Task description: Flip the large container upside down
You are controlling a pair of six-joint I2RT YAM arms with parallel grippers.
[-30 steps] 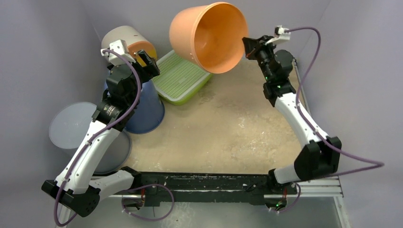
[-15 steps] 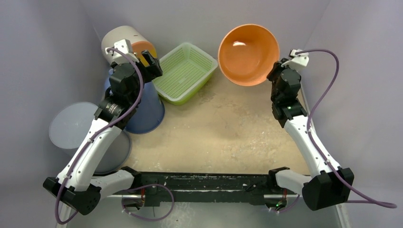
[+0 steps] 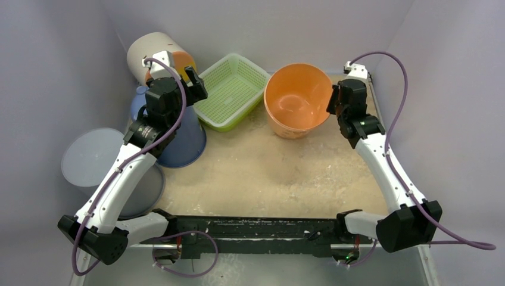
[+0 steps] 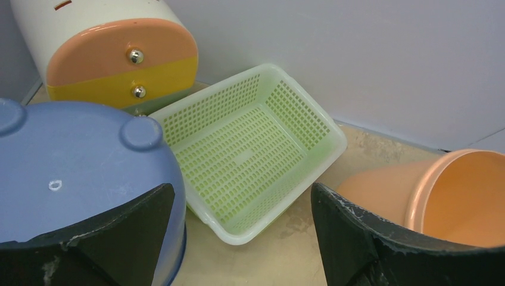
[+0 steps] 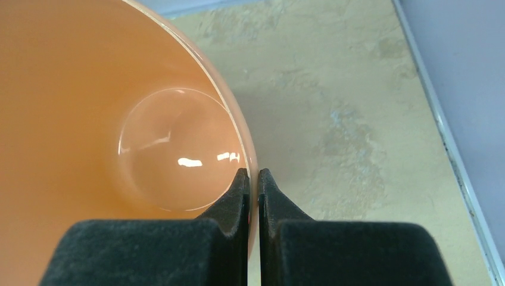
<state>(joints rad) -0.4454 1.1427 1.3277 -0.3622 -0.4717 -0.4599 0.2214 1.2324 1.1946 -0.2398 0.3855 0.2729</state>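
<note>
The large container is an orange plastic bucket standing mouth up on the sandy table at the back right. My right gripper is shut on its right rim. In the right wrist view the rim passes between the closed fingers, one inside the container and one outside, at my right gripper. My left gripper hovers open over the back left, holding nothing. The left wrist view shows my left gripper spread wide, with the container at the right edge.
A green mesh basket lies just left of the orange container. An upturned blue bucket sits under my left wrist. A white-and-orange drum lies behind it, and a grey tub stands at the left. Walls close in on three sides.
The orange container came down from a tilted pose in the air and now stands mouth up on the table. My right arm lowered with it. The left gripper shifted slightly.
</note>
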